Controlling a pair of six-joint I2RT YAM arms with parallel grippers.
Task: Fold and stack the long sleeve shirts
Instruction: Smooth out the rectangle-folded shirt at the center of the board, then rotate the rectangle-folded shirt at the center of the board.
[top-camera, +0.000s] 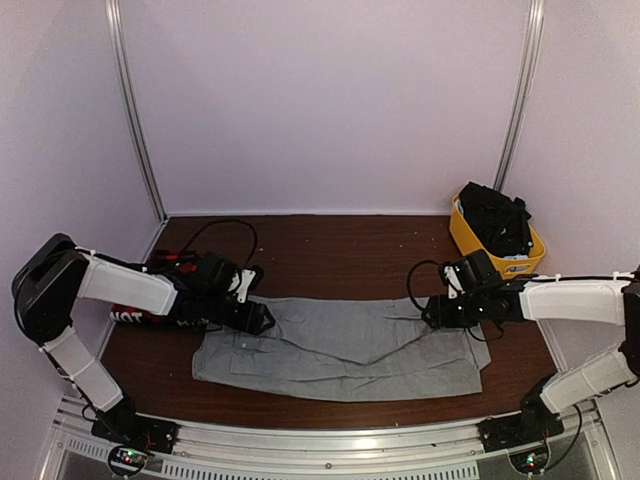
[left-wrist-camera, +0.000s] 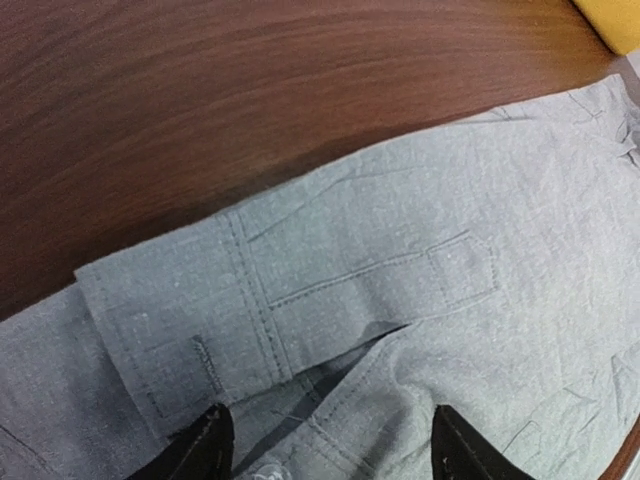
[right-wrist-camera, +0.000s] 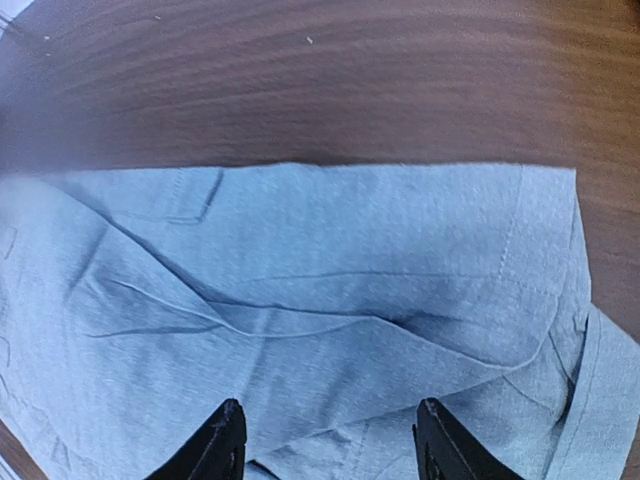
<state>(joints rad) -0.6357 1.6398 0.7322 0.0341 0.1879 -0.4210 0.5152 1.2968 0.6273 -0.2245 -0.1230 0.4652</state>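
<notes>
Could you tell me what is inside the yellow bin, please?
A heap of black fabric fills the yellow bin, rising above its rim. Some pale cloth shows beneath that heap, but the bin's floor is covered and cannot be seen.

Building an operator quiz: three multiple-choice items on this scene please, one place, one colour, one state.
1. Where does the yellow bin stand? A. far right of the table B. near left edge C. centre
2. What colour is the shirt spread across the middle? A. green B. white C. grey
3. How does the left claw stand? A. shut tight B. open above the shirt C. clamped on the bin
Answers: 1 A, the top view shows it far right; 2 C, plain grey in the top view; 3 B, its wrist view shows a wide gap over cloth.
</notes>
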